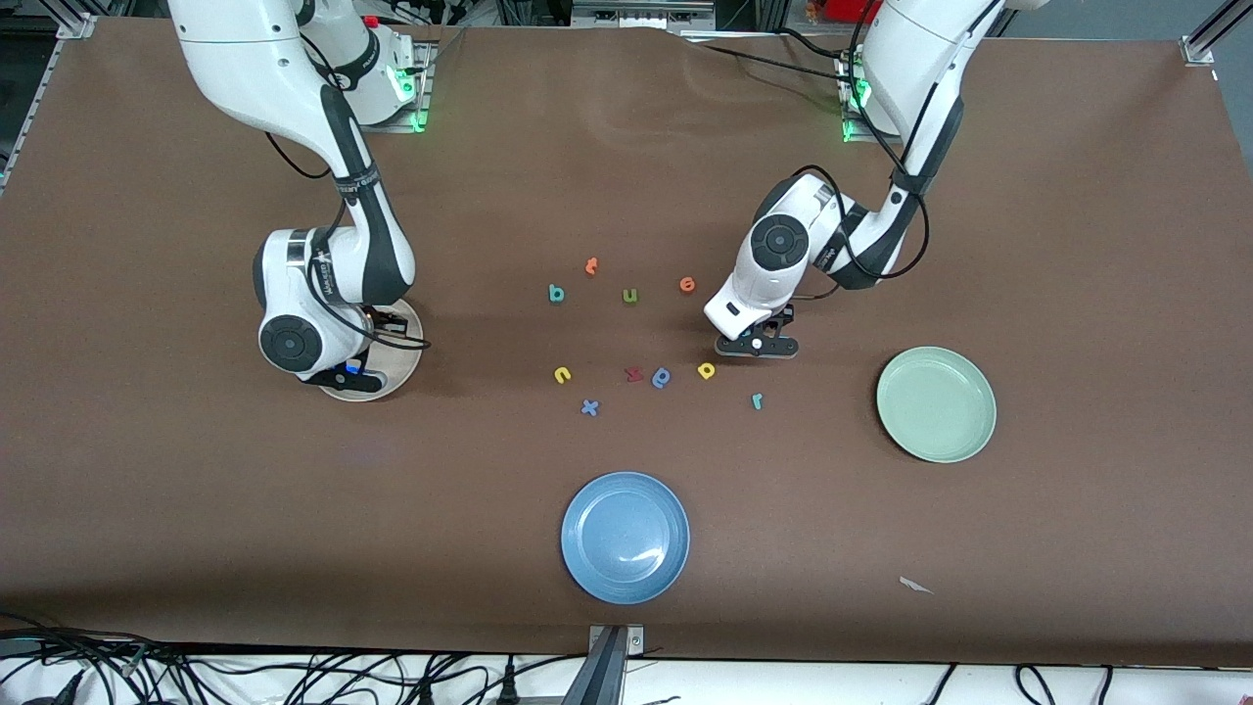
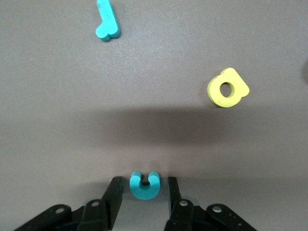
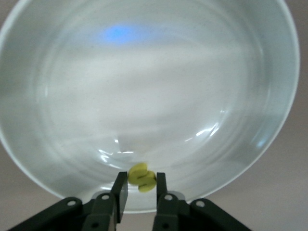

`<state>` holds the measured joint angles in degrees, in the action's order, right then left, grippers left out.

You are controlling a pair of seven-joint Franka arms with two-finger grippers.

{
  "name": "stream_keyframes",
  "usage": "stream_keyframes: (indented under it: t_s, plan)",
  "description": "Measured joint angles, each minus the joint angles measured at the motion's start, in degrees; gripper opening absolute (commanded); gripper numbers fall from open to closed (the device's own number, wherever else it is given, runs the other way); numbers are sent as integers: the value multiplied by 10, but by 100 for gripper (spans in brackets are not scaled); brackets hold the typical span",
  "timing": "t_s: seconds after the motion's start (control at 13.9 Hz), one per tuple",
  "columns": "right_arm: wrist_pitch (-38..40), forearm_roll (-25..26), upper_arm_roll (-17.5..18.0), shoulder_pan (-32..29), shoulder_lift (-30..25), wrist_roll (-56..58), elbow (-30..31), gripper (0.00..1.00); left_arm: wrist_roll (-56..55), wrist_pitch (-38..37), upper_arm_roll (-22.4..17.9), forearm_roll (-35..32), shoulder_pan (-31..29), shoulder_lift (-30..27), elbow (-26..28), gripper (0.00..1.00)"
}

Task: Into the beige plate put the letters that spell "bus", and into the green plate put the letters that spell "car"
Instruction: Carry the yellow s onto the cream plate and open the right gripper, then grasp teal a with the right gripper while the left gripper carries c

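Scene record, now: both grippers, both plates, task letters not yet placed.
left gripper: down at the table, fingers astride teal c, small gap each side
right gripper: over beige plate, fingers on yellow s
green plate: no letters in it
loose on table: yellow a, teal r, teal b, green u

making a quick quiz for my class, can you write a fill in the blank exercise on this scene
1. The left gripper has its fingers on either side of a teal letter ____.
2. The right gripper is over the ____ plate.
3. The letter between the right gripper's fingers is coloured ____.
4. The plate nearest the front camera is ____.

Missing words: c; beige; yellow; blue
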<state>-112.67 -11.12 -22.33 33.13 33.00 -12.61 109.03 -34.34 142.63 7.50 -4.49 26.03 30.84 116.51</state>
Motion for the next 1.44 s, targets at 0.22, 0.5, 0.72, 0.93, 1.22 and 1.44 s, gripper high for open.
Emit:
stream_keyframes:
  t_s: [0.22, 0.5, 0.72, 0.93, 1.22, 1.44]
  plan:
    - [41, -5, 2, 5, -27, -4, -10, 72, -1, 0, 1, 0, 0, 0, -1, 34]
    - [74, -30, 27, 10, -68, -42, -14, 70, -2, 0, 2, 0, 0, 3, -5, 23]
    - [28, -37, 95, 14, -67, -152, -13, 70, -2, -2, 2, 1, 0, 3, -6, 19]
    - [-34, -38, 145, 24, -60, -249, -12, 70, -2, -5, 2, 1, -1, 3, -8, 16]
    - [-96, -38, 176, 52, -38, -293, -12, 70, 20, -106, -3, 1, -27, 4, -63, 16]
    - [-140, -38, 186, 83, -16, -300, -11, 67, 100, -197, -4, 0, -68, 3, -121, 16]
